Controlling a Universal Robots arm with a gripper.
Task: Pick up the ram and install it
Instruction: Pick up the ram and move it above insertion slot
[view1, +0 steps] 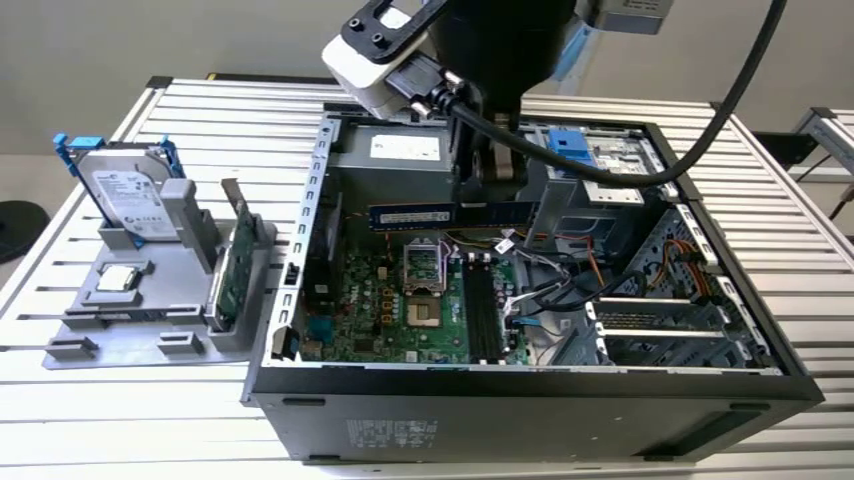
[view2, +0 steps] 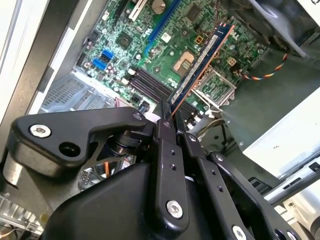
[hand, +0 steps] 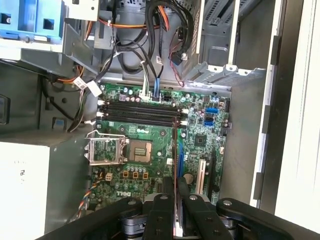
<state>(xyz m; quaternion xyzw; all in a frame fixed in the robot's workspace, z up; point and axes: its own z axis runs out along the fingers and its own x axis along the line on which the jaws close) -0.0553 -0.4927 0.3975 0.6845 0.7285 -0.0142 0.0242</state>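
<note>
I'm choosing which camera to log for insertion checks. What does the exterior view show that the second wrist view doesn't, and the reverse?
The exterior view adds the surroundings: the hard drive and the upright green card standing in a grey holder on the slatted table. The second wrist view adds a close look at the gripper shut on the middle of the ram. Both share the ram held above the motherboard, not yet seated in the black memory slots.

Slatted pale metal table (view1: 200, 110). Bearing: black metal computer case (view1: 534, 420), side open upward, toward the exterior view's right; grey plastic parts holder (view1: 134, 330) just beside it, leftward.
</note>
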